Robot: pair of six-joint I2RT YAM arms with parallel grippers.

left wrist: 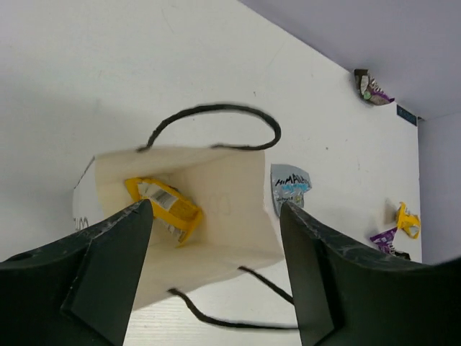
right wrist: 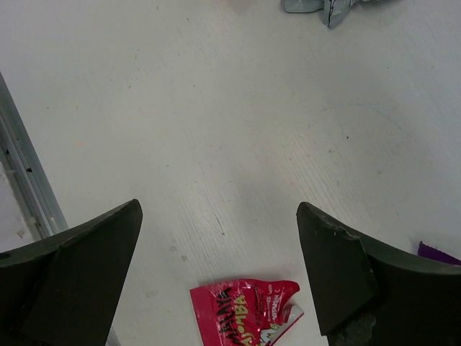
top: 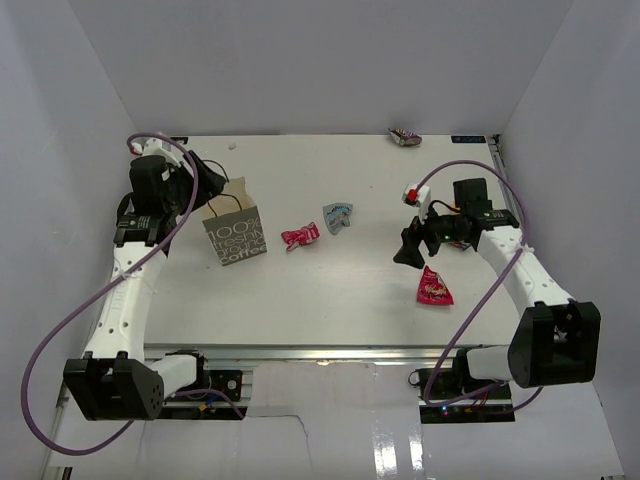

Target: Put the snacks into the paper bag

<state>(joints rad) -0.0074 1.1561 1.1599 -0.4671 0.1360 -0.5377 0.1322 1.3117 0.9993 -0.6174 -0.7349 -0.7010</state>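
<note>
The grey-brown paper bag (top: 235, 236) stands upright at the left of the table, mouth open. In the left wrist view a yellow snack (left wrist: 162, 206) lies inside the paper bag (left wrist: 216, 180). My left gripper (left wrist: 215, 209) hangs open above the bag's mouth with nothing between its fingers; from above the left gripper (top: 211, 182) shows just behind the bag. On the table lie a pink-red snack (top: 300, 236), a pale blue snack (top: 338, 215) and a magenta snack (top: 433, 288). My right gripper (top: 410, 250) is open and empty well above the table, behind and to the left of the magenta snack (right wrist: 245, 313).
A purple snack (top: 405, 136) lies at the table's far edge near the back wall. The bag's black cord handles (left wrist: 212, 112) stand up above its rim. A metal rail (right wrist: 21, 180) marks the table's near edge. White walls enclose three sides.
</note>
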